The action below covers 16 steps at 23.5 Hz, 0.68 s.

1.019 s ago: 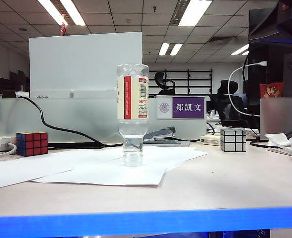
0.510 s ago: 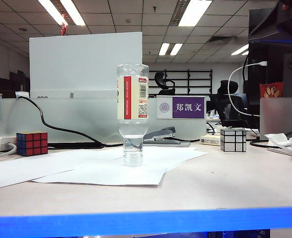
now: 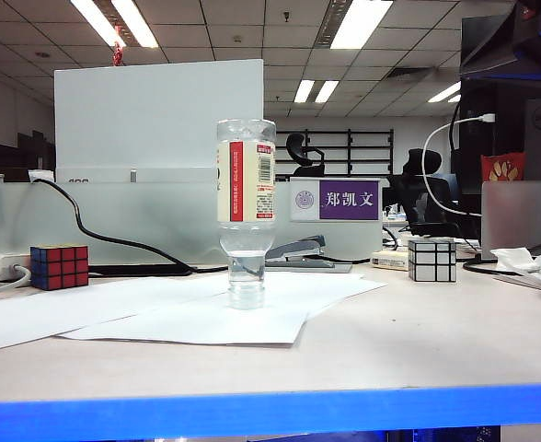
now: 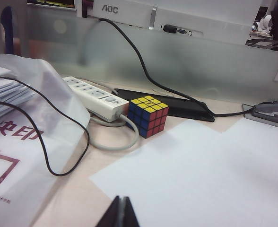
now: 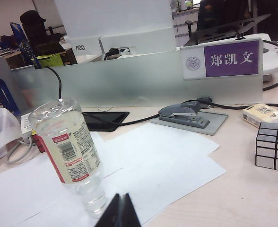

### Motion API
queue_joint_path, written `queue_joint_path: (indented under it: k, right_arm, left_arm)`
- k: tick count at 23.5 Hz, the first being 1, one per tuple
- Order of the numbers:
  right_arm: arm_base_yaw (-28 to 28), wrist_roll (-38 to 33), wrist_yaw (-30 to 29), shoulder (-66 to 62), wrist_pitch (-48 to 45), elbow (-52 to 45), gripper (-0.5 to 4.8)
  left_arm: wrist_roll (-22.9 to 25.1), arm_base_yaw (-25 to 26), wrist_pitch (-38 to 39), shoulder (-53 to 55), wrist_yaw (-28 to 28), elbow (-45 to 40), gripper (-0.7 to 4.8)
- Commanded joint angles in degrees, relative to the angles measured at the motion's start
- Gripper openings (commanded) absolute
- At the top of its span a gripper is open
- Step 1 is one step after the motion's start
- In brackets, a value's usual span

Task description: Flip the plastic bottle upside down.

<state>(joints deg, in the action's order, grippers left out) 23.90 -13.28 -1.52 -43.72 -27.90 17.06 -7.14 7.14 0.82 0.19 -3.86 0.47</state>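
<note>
The plastic bottle (image 3: 246,212) stands upside down on its cap on white paper sheets (image 3: 197,308) in the middle of the table, with a little water in its neck. It appears as well in the right wrist view, the bottle (image 5: 70,151) standing inverted just beside my right gripper (image 5: 121,197), which is shut and empty and does not touch it. My left gripper (image 4: 121,200) is shut and empty, hovering over paper near a coloured puzzle cube (image 4: 148,115). Only my right gripper shows in the exterior view.
A coloured puzzle cube (image 3: 59,266) sits at the left, a silver mirror cube (image 3: 432,260) at the right. A stapler (image 3: 298,250) and a purple name plate (image 3: 337,199) stand behind the bottle. A power strip (image 4: 98,97) and black cables (image 4: 44,137) lie left.
</note>
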Motion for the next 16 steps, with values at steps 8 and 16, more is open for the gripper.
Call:
queue_joint_path:
  k: [8,16]
  right_arm:
    - [0.07,-0.22,-0.09,0.11,-0.59,0.31,-0.08]
    - [0.07,-0.22,-0.09,0.11,-0.59,0.31,-0.08]
  left_arm:
    - [0.02,0.02,-0.61,-0.07,0.07,0.07,-0.05]
    - [0.02,0.02,-0.48,-0.07,0.07,0.07,-0.05]
